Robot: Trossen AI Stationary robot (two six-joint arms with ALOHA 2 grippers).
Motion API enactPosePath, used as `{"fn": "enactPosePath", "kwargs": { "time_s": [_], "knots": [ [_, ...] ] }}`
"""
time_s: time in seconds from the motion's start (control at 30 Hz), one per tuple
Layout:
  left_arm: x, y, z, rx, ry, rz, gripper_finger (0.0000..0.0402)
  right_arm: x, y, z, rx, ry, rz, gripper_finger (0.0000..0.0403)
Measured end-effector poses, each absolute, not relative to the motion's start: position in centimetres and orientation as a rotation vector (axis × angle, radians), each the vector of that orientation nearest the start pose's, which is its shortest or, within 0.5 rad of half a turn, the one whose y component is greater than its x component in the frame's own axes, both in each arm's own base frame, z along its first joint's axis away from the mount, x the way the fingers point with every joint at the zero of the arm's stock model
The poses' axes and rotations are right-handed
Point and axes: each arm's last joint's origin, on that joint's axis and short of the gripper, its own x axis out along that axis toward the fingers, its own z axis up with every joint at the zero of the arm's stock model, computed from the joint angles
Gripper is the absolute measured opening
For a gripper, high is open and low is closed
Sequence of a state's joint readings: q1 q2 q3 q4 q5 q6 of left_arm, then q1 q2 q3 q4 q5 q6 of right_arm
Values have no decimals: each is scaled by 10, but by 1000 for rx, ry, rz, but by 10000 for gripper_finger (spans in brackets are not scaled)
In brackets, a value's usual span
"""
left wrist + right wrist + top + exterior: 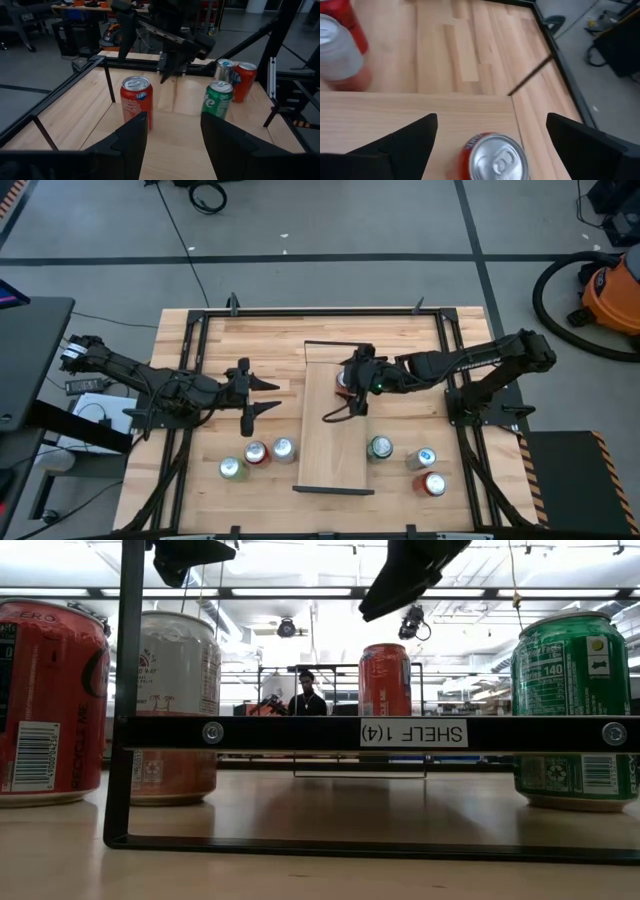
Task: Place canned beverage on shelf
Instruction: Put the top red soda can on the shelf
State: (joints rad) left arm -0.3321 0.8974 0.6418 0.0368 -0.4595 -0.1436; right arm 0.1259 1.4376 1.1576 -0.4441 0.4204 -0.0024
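A red soda can [495, 157] stands upright on the far part of the light-wood shelf plank [335, 450]. It also shows in the left wrist view [136, 100] and in the low view [385, 680]. My right gripper [492, 130] is open above the can, one finger on either side of it, clear of it; it shows in the high view [350, 388]. My left gripper [272, 395] is open and empty, left of the shelf, pointing toward it. The shelf's black rail [320, 732] crosses the low view.
Three cans, green [232, 468], red [256, 452] and silver [283, 448], stand on the slatted tabletop left of the shelf's near end. Three more, green [380, 447], silver [422, 458] and red [433, 483], stand right of it. A person [306, 692] shows far behind the table.
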Motion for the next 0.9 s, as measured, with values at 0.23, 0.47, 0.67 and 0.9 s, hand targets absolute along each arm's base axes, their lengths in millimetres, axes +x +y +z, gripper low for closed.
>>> {"fn": "enactPosePath", "kwargs": {
  "time_s": [0.23, 0.47, 0.67, 0.9],
  "knots": [
    [192, -53, 285, -51, 195, 141, 194, 313, 37, 272, -226, 791, -275, 373],
    [192, -53, 285, -56, 197, 141, 194, 315, 46, 258, -334, 847, -373, 372],
    [192, -53, 285, -56, 197, 141, 194, 316, 45, 261, -338, 826, -397, 372],
    [192, -53, 285, -60, 196, 142, 194, 317, 35, 261, -301, 819, -482, 372]
  ]
}}
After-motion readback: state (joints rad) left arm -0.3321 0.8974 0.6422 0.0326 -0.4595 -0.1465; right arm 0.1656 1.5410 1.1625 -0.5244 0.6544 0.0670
